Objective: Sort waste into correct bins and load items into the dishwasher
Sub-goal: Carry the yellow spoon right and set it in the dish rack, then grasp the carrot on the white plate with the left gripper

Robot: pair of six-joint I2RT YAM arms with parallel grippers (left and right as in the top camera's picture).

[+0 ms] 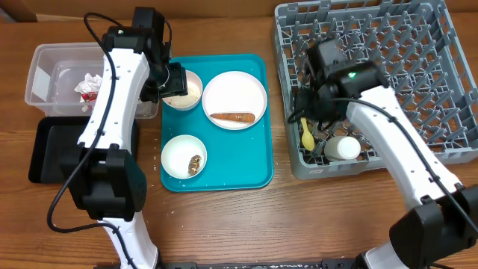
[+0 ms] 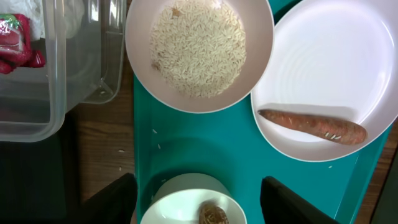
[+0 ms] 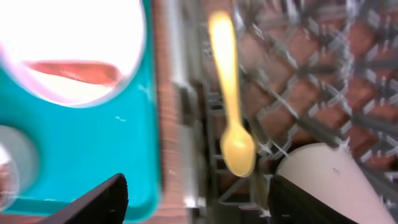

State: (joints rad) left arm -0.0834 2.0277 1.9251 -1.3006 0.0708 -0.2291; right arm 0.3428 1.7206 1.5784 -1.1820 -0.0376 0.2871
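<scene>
The right gripper (image 3: pixel 198 180) hangs over the near left corner of the grey dish rack (image 1: pixel 418 75) with its fingers spread wide and nothing between them. Just ahead of it, the yellow spoon (image 3: pixel 230 93) lies loose in the rack, bowl end toward the near side, though the wrist view is blurred. Beside the spoon, a white cup (image 1: pixel 343 147) lies on its side in the same corner. The left gripper (image 2: pixel 198 180) hovers over the far left part of the teal tray (image 1: pixel 254 175), its fingers also apart and closed on nothing. Just beyond it is the rice bowl (image 2: pixel 199 50), a white bowl holding a layer of rice grains. To the right of that bowl, a pale plate (image 2: pixel 329 62) carries the orange carrot stick (image 2: pixel 311 124) lying across its near side. At the near left of the tray stands a second white bowl (image 1: pixel 184 155) with a brown food lump (image 1: pixel 196 164) in it. In the wrist view this bowl shows between the left fingers, but below them. Left of the tray, the clear tub (image 1: pixel 45 75) holds crumpled white paper and a red-and-white wrapper (image 1: pixel 89 84). The black tray (image 1: pixel 52 149) lies just in front of the tub, partly hidden by the left arm. A few stray grains dot the wooden table (image 1: pixel 224 224) by the teal tray's left edge.
</scene>
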